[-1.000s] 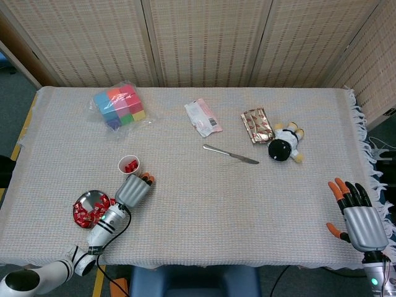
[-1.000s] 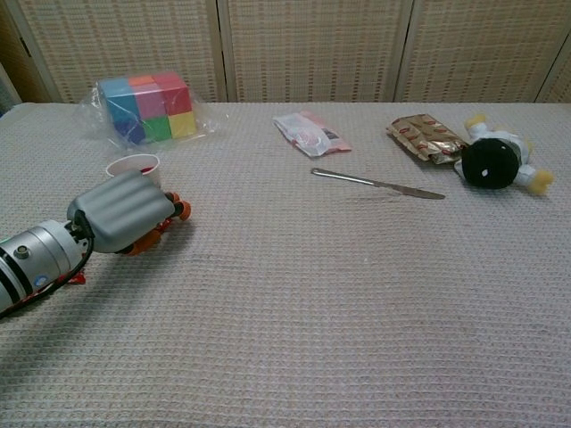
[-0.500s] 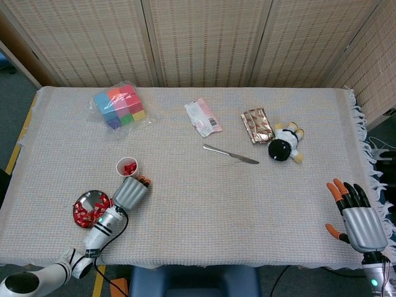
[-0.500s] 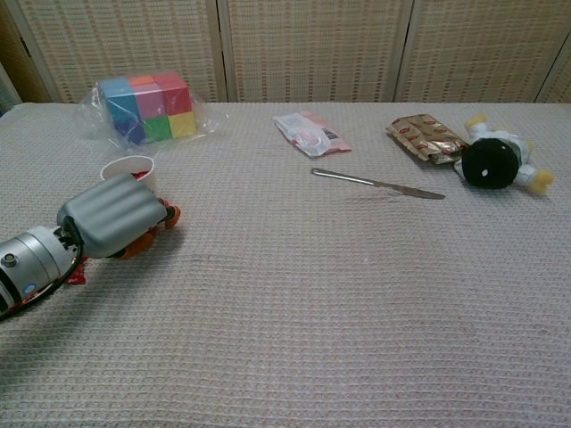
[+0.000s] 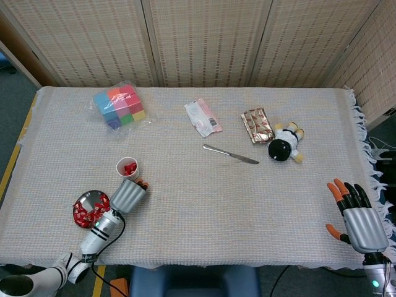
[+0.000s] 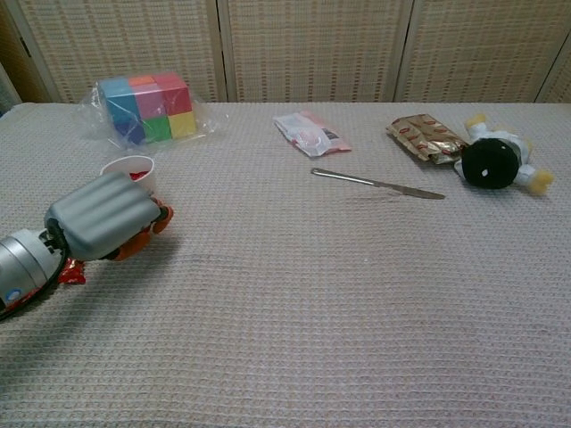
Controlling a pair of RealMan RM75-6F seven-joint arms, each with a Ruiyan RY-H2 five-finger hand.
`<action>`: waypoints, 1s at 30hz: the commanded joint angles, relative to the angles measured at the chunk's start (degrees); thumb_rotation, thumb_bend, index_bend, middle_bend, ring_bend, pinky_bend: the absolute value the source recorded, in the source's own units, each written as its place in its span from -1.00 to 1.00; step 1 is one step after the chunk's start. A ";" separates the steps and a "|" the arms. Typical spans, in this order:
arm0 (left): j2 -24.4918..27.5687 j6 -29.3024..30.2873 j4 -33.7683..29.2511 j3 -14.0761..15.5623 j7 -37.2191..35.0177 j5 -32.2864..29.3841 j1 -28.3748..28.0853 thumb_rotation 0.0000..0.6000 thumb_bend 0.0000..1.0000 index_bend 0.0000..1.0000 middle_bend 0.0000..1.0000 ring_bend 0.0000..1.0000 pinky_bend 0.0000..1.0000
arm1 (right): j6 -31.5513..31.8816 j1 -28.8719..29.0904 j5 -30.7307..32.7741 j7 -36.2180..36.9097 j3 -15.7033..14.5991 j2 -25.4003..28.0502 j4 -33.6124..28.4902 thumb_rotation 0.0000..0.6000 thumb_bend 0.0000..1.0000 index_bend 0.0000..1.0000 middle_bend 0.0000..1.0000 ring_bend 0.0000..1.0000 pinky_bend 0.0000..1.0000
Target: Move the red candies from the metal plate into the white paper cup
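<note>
My left hand [image 5: 129,195]: fingers curled, grasp hidden, cannot tell | red candies [image 5: 83,213] on metal plate [image 5: 99,199] just behind-left, table's near-left corner | white paper cup [image 5: 127,167] just ahead

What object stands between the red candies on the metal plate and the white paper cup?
No separate object does. The white paper cup stands just beyond the metal plate of red candies; only the left hand itself hangs over that short gap.
</note>
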 commanded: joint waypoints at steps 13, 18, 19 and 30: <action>14.90 9.35 -25.29 -5.09 0.96 1.18 1.59 1.00 0.04 -0.05 0.08 0.83 1.00 | -0.41 0.19 -0.42 -0.52 -0.21 -0.21 -0.28 1.00 -0.77 -1.00 -1.00 -1.00 -1.00; 16.18 4.75 -25.93 -8.88 0.05 -2.50 -1.16 1.00 0.04 -0.05 0.08 0.83 1.00 | -0.34 0.15 -0.30 -0.88 -0.15 -0.38 -0.28 1.00 -0.77 -1.00 -1.00 -1.00 -1.00; 15.97 4.05 -25.38 -9.29 -0.29 -3.01 -1.60 1.00 0.03 -0.05 0.09 0.83 1.00 | -0.39 0.16 -0.24 -0.97 -0.14 -0.41 -0.28 1.00 -0.77 -1.00 -1.00 -1.00 -1.00; 12.15 -2.89 -17.63 -10.16 -1.41 -7.67 -4.61 1.00 0.03 -0.05 0.07 0.79 1.00 | -0.96 0.38 1.22 -1.05 0.43 -0.53 -0.07 1.00 -0.77 -1.00 -1.00 -1.00 -1.00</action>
